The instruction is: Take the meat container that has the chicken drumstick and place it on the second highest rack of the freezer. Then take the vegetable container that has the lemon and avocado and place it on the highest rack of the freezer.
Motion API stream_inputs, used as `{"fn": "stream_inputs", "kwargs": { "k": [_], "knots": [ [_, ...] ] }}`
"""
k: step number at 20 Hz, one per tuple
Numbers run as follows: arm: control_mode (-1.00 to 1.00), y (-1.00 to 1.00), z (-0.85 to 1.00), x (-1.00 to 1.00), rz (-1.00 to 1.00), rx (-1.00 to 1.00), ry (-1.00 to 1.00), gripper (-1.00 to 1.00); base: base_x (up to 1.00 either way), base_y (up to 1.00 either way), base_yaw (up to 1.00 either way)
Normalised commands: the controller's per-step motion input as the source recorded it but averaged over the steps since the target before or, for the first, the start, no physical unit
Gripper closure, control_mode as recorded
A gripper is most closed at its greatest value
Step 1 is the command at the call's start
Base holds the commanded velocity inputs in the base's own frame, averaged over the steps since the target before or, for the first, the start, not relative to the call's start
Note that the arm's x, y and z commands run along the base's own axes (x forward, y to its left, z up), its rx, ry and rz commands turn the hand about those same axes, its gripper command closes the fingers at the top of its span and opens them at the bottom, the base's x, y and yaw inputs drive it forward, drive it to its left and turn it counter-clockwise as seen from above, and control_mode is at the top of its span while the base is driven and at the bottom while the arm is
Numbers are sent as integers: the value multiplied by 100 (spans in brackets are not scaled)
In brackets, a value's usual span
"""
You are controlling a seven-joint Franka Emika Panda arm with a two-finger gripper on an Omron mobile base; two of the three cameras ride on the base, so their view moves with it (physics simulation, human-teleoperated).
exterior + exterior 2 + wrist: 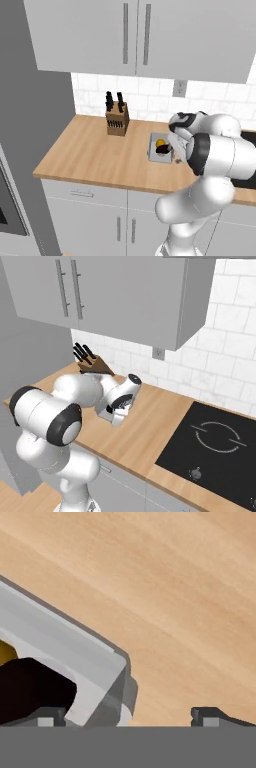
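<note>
My arm covers a lot. From the left base view its white hand hides the right side of the vegetable container, and from the right base view the hand hides almost all of that container. I can see the gripper in the hand view, but just its two small dark tips at the bottom. The left tip sits over the avocado and the right tip sits over bare wood, so the jaws stand wide open with the container's corner between them. Nothing is held.

The container sits on the worktop, near the middle, closer to the back wall than to the front edge. Inside I count one lemon and one avocado, touching each other. In the hand view the avocado is a big dark shape cut off at the left edge, and a small yellow bit behind it is probably the lemon.

I count one knife block near the back edge, well apart from the container, to its left. One black cooktop lies at the right end of the worktop. Two wall cabinet doors hang above.
</note>
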Motion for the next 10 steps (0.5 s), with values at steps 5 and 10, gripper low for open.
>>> {"fn": "stream_inputs", "kwargs": {
  "k": [5,10],
  "knots": [
    [-100,0,-37,32,0,0,1,-100,0,0,0],
    [-100,0,-46,1,0,0,3,-100,0,0,0]
  ]
}}
